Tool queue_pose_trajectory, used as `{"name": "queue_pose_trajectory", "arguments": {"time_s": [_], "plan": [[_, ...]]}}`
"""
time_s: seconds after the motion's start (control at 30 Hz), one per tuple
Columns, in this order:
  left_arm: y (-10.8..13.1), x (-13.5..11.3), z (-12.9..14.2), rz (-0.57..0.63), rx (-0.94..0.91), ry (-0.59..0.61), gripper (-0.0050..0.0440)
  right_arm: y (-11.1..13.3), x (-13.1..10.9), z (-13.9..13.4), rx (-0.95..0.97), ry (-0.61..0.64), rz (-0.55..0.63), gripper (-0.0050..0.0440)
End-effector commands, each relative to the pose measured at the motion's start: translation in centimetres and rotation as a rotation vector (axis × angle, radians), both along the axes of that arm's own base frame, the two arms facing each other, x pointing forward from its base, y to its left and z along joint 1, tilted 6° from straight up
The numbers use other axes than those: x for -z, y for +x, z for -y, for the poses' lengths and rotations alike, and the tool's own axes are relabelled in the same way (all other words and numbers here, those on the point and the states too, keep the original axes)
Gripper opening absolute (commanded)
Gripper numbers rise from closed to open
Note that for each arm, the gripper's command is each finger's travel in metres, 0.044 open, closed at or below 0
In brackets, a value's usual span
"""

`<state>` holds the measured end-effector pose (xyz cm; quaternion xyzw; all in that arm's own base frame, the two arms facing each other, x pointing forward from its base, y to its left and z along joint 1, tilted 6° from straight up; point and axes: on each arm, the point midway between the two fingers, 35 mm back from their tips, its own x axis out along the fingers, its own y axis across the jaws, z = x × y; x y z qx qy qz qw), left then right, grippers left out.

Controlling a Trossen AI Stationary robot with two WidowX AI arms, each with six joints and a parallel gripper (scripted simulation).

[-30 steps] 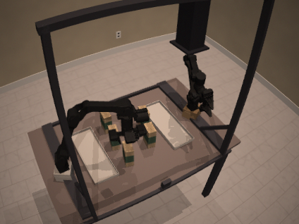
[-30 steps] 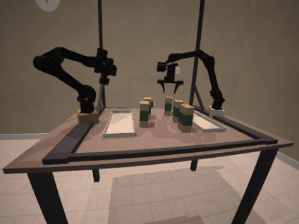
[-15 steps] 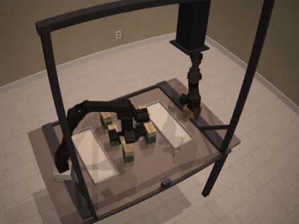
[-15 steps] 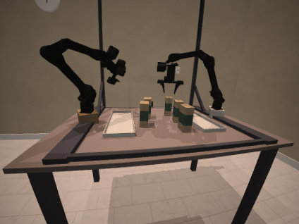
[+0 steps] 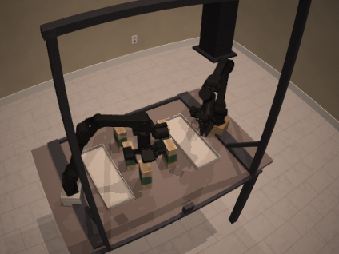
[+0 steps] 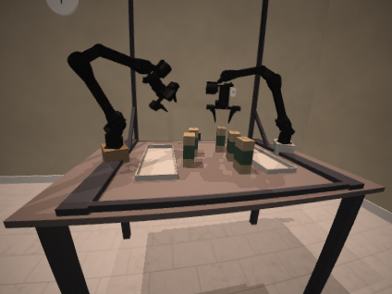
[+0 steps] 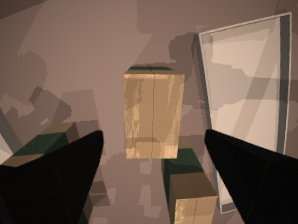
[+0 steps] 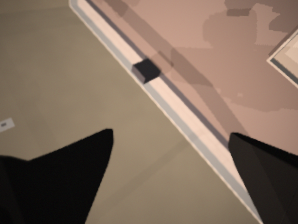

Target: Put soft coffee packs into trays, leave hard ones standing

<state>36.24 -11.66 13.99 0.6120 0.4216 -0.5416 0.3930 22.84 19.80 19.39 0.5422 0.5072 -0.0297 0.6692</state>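
L grip (image 5: pixel 145 153) (image 6: pixel 222 121) (image 7: pixel 154 134) wide, above the row's end pack (image 5: pixel 145 173) (image 6: pixel 221 139) (image 7: pixel 154 116), which stands upright. In L cam, tray (image 5: pixel 108 177) (image 6: pixel 273 163) (image 7: pixel 245 100) approx 3 o'clock of it, next pack (image 7: pixel 195 187) approx 5. R grip (image 6: pixel 171 105) (image 8: pixel 171 134) wide too, nothing held.

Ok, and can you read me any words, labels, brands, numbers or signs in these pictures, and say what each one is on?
There are none that can be read.
The coffee bricks: tan with a green band, no lettering visible.
The wall clock: cut off by the picture's edge, no numbers readable.
The trays: no text visible.
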Motion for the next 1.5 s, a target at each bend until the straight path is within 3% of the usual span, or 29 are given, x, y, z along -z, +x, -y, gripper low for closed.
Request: {"name": "queue_pose_trajectory", "arguments": {"time_s": [0.0, 0.27, 0.47, 0.6, 1.07, 1.17, 1.33, 1.47], "plan": [[0.1, -1.0, 0.1, 0.026, 0.004, -0.014, 0.0358, 1.8, -0.5, 1.1, 0.062, -0.036, -0.024, 0.0363], [0.1, -1.0, 0.1, 0.026, 0.004, -0.014, 0.0358, 4.6, 0.2, 4.1, 0.192, -0.115, -0.104, 0.0363], [0.1, -1.0, 0.1, 0.026, 0.004, -0.014, 0.0358, 7.3, 1.0, 8.3, 0.347, -0.201, -0.215, 0.0363], [0.1, -1.0, 0.1, 0.026, 0.004, -0.014, 0.0358, 7.3, 1.0, 8.4, 0.347, -0.201, -0.215, 0.0363], [0.1, -1.0, 0.1, 0.026, 0.004, -0.014, 0.0358, 10.3, 2.7, 17.9, 0.633, -0.338, -0.473, 0.0363], [0.1, -1.0, 0.1, 0.026, 0.004, -0.014, 0.0358, 10.3, 2.7, 18.1, 0.633, -0.338, -0.473, 0.0363], [0.1, -1.0, 0.1, 0.026, 0.004, -0.014, 0.0358, 10.4, 3.4, 22.2, 0.761, -0.386, -0.62, 0.0363], [0.1, -1.0, 0.1, 0.026, 0.004, -0.014, 0.0358, 10.5, 3.6, 23.3, 0.761, -0.386, -0.619, 0.0363]]}}
